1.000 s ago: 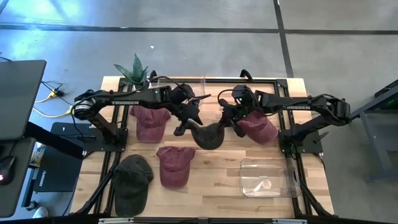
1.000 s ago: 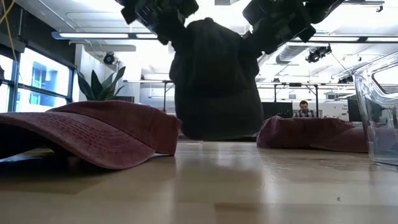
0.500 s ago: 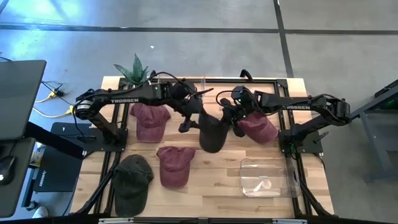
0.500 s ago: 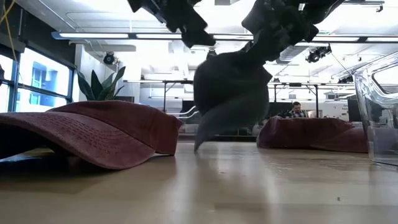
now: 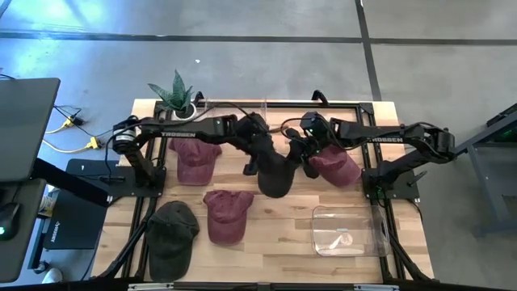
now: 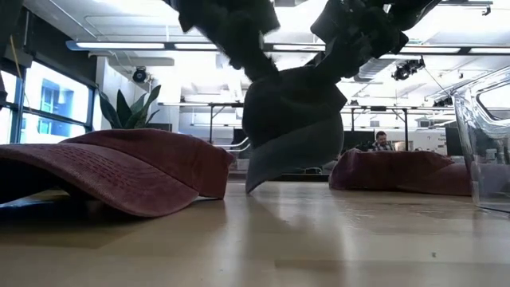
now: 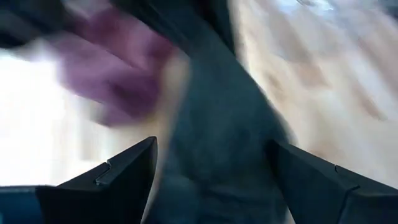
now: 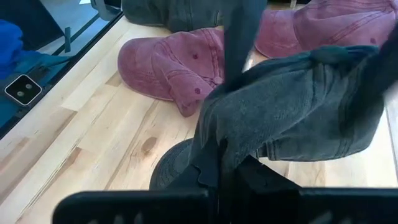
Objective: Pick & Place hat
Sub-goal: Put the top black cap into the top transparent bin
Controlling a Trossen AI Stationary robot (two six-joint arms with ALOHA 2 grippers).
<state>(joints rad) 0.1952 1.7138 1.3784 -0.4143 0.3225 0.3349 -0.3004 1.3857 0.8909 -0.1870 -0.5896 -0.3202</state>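
Note:
A dark grey hat hangs at the table's middle between both grippers, seen also in the low view and the right wrist view. My right gripper is shut on it. My left gripper is open, one finger on either side of the hat's dark cloth. That view is blurred, so whether the left gripper touches the hat I cannot tell. The hat's lowest tip is at or just above the table. My right gripper pinches a gathered fold of the hat's cloth near its rim between its two fingers, coming from the table's right and slanting down. The hat hangs tilted from the hold, its brim lowest, close to the wood.
Maroon hats lie left of the arms, near the front middle and under the right arm. A dark green hat lies front left. A clear bin stands front right, and a potted plant at the far left.
The left gripper let go of the hat, then moved toward it, to the table's right. The hat, first spread between both grippers, swung down and now hangs narrow and tilted from the right gripper alone.

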